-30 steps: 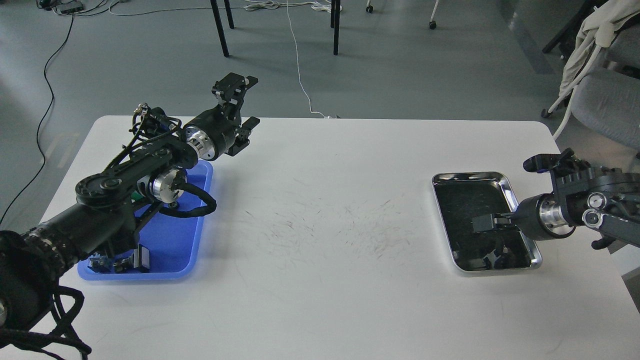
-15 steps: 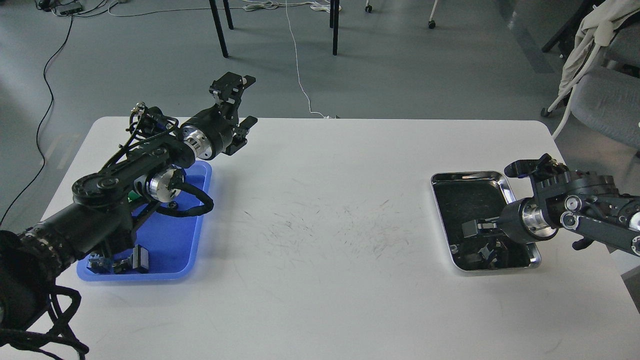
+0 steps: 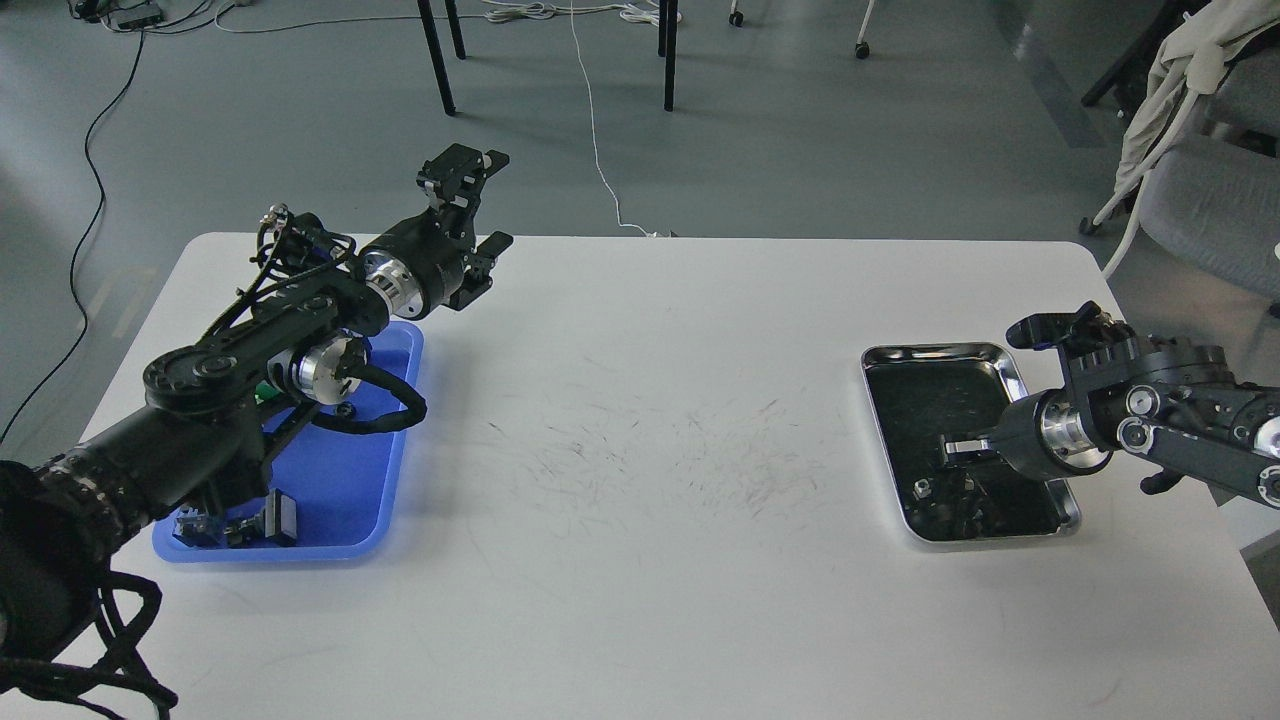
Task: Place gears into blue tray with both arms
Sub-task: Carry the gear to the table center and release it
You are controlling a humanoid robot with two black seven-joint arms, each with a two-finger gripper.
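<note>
A shiny steel tray (image 3: 1005,362) sits on the right of the scuffed white table (image 3: 640,560). Beyond, cables (image 3: 600,150) cross the grey floor (image 3: 850,150).

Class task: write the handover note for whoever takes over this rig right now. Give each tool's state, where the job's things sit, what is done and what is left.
Left tool: open, empty, raised past the far end of the blue tray.
Right tool: low inside the steel tray; closing or closed, but too dark to tell whether it is gripping anything.
Things: small dark shapes, probably reflections, show at the near end of the steel tray. A few small items sit at the blue tray's near end; the left arm hides much of the tray.
Done: cannot be confirmed from this view.
Left: pick any parts from the steel tray and carry them across to the blue tray.
</note>
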